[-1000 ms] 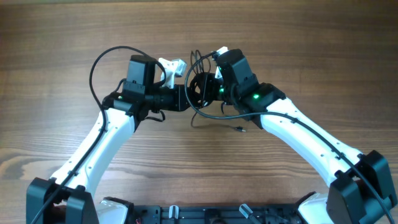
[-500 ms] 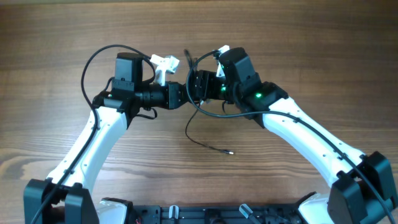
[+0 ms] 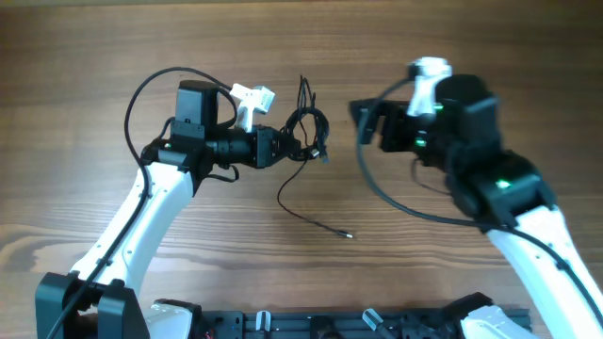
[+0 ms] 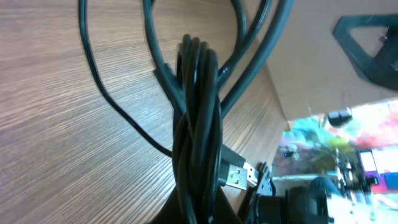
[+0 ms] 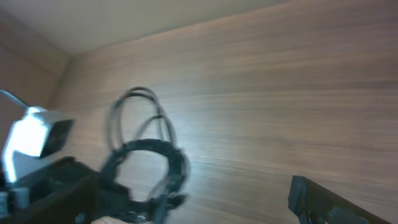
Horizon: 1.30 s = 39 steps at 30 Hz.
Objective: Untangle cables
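**A:** Closest to the base, a loose tail (image 3: pixel 300 202) of thin black cord trailed across the wooden table (image 3: pixel 471 56), with a small plug (image 3: pixel 349 235) at its end.

**B:** Just beyond it, the left gripper (image 3: pixel 285 148) was clamped on the twisted bundle of thin black cables (image 3: pixel 308 132). Its wrist view showed strands wound round each other, with a silver USB plug (image 4: pixel 235 176) against them.

**A:** And the right gripper (image 3: pixel 362 122)?

**B:** It was off to the side, jaws wide, holding nothing and clear of the bundle.

**A:** So what was the best play?

**B:** Probably to take one of the outer loops (image 3: pixel 303 94) on the far side, not the knotted core. Then draw it away slowly against the left's hold. If the twist cinched, the thing to do was ease off.
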Each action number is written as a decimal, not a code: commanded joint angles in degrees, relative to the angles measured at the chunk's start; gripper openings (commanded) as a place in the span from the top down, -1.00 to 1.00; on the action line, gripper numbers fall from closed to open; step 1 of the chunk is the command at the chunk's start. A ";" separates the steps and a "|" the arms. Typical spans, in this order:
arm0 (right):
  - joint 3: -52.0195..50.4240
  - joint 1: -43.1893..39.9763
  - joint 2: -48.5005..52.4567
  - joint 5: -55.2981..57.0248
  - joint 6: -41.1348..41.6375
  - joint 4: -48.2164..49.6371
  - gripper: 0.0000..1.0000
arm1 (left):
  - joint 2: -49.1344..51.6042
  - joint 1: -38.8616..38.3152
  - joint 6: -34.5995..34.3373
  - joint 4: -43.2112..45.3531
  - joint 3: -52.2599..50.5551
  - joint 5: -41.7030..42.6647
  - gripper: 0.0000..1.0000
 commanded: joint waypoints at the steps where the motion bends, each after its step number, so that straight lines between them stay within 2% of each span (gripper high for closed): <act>1: -0.72 -8.28 2.03 -16.20 -10.29 -0.85 -0.98 | -1.16 1.95 10.80 0.17 0.17 16.52 0.92; 5: -3.48 -14.53 6.78 -38.60 -21.03 2.54 -0.91 | -1.16 4.07 13.86 0.20 0.17 25.16 0.92; 10: -3.63 -12.94 12.74 -52.15 -22.23 8.39 -0.80 | -1.09 4.74 14.64 0.13 0.17 26.73 0.92; 16: -3.63 -6.84 14.36 -47.82 -21.22 17.09 -0.78 | -1.07 4.74 14.64 -1.64 0.17 26.71 0.92; 20: -3.63 -5.44 14.36 -44.00 -15.89 21.68 -0.78 | -1.07 4.70 14.67 -2.23 0.17 26.73 0.92; 24: -3.63 -5.29 14.47 -38.75 -10.73 23.39 -0.75 | -1.07 4.70 14.64 -2.25 0.17 27.63 0.92; 29: -3.63 -5.20 14.78 -38.82 -6.91 27.04 -0.74 | -1.07 4.68 14.67 -2.93 0.17 27.82 0.92; 39: -3.63 -2.38 14.88 -32.96 -6.64 26.97 -0.73 | -1.07 4.70 14.67 -2.93 0.17 29.09 0.92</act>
